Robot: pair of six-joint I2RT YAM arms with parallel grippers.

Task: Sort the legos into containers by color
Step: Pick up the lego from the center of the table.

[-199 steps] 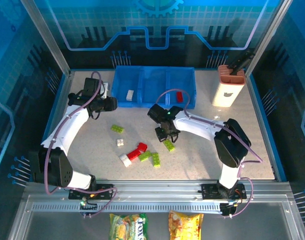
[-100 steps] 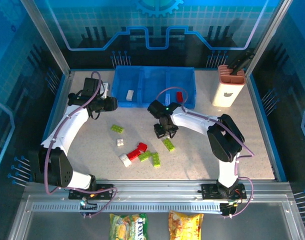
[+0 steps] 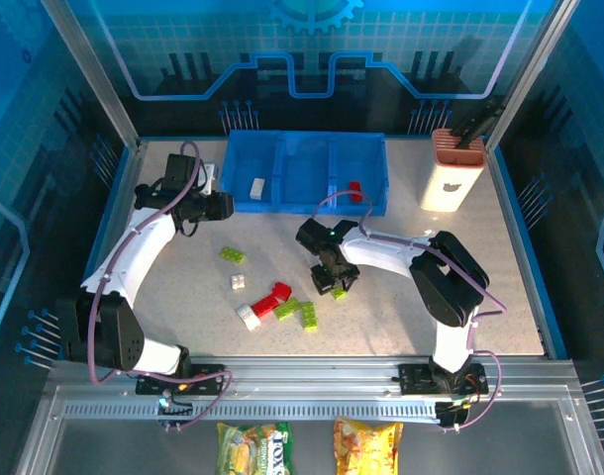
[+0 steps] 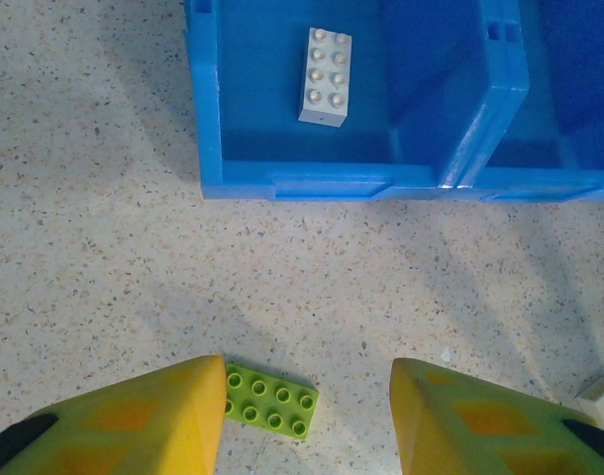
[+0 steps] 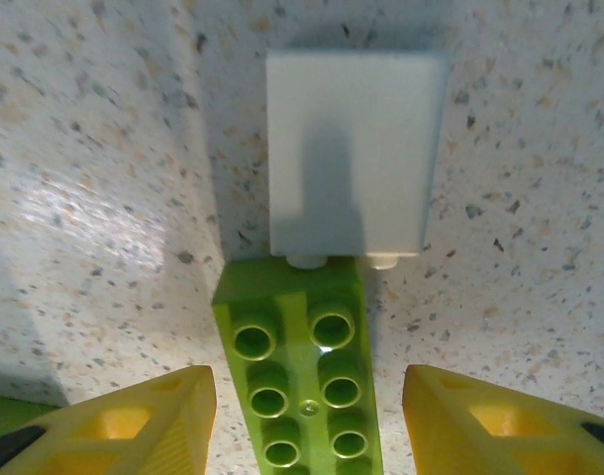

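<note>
The right gripper is held spread low over the speckled table. Its yellow fingers are set either side of a lime green brick with a gap on each side, and a smooth white block is butted against that brick's far end. The left gripper is likewise parted and empty, with a second green brick lying by its left finger. Just beyond it the blue tray is seen, with a white eight-stud brick in its left compartment. A red brick lies in the right compartment, and loose bricks are scattered between the arms.
</note>
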